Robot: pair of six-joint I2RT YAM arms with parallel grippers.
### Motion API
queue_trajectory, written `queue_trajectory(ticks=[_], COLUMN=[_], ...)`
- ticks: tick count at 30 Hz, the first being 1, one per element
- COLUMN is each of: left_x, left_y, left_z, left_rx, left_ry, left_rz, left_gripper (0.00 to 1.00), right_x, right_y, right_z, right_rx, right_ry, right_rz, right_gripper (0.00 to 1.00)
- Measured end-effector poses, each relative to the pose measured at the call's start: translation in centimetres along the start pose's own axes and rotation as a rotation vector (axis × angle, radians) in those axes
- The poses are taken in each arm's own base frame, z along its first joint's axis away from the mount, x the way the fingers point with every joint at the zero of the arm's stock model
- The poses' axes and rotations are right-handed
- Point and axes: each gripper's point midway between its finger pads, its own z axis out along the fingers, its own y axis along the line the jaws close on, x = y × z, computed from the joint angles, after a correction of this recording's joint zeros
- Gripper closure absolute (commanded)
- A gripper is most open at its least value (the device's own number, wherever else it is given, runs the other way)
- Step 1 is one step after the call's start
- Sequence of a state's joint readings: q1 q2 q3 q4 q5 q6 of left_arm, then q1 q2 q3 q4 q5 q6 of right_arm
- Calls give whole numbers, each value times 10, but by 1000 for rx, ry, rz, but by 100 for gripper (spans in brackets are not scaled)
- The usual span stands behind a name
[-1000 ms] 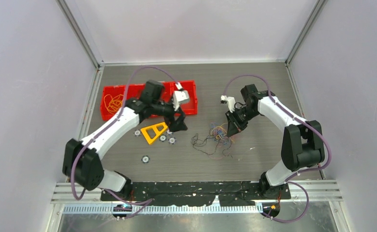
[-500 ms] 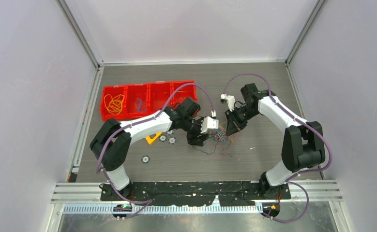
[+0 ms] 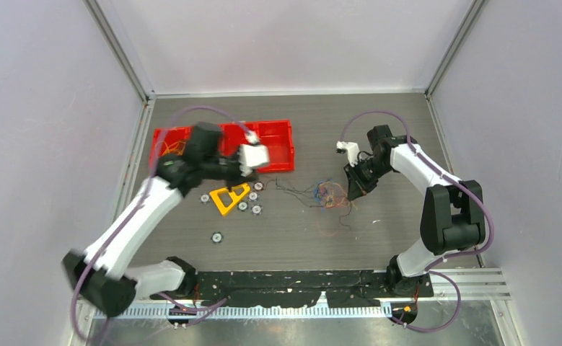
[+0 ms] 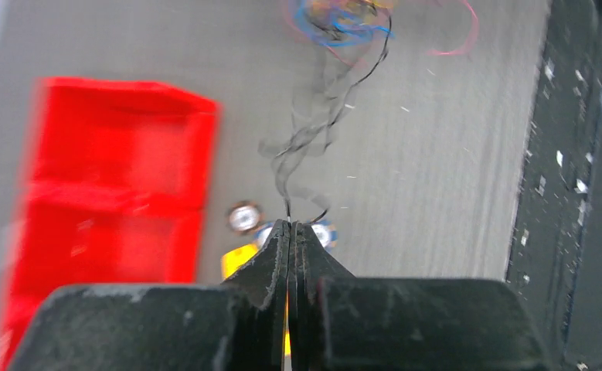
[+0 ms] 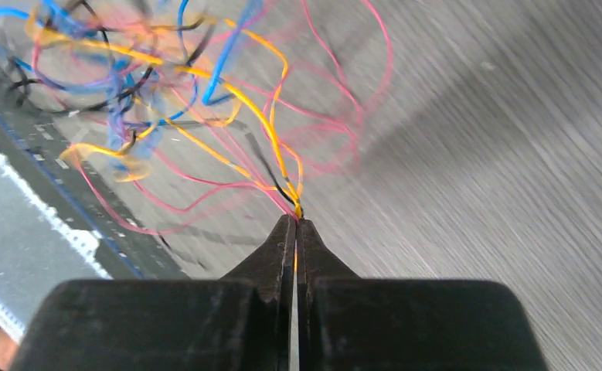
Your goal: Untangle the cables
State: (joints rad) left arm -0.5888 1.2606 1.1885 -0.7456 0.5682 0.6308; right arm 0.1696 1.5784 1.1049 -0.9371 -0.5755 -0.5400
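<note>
A small tangle of cables (image 3: 330, 193) is at the middle of the counter (image 3: 379, 238). The right arm's fingers (image 5: 278, 255) are pinched together on orange and pink strands at its edge. The left arm's fingers (image 4: 270, 263), near a red tray (image 3: 278, 144), are clamped on one black cable (image 4: 313, 131) stretching back to the tangle.

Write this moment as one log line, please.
left gripper: shut on black cable | right gripper: shut on tangle | black cable: runs from tangle to left gripper | task: unfinished
</note>
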Motion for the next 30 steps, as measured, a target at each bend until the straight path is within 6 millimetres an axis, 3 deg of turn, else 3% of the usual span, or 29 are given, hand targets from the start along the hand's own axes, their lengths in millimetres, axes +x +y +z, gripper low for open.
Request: queue_trajectory(ticks=[4, 7, 10, 16, 23, 30], left_x=[-39, -56, -58, -61, -65, -70], left_y=[22, 31, 45, 76, 102, 110], left_z=[-106, -159, -195, -244, -286, -309], left_rx=[-258, -380, -485, -611, -727, -782], left_ry=[-172, -247, -285, -343, -371, -386], left_rz=[-14, -53, -126, -261, -302, -299], left_gripper=[100, 100, 100, 100, 100, 100], right_x=[20, 34, 44, 56, 86, 104], right_y=[-37, -56, -68, -88, -115, -135], right_z=[-2, -1, -2, -6, -16, -31], right_rx=[84, 121, 156, 234, 333, 391], right_ry=[30, 59, 88, 121, 179, 205], right_rz=[46, 72, 73, 49, 66, 79], right_gripper=[95, 95, 95, 95, 95, 95])
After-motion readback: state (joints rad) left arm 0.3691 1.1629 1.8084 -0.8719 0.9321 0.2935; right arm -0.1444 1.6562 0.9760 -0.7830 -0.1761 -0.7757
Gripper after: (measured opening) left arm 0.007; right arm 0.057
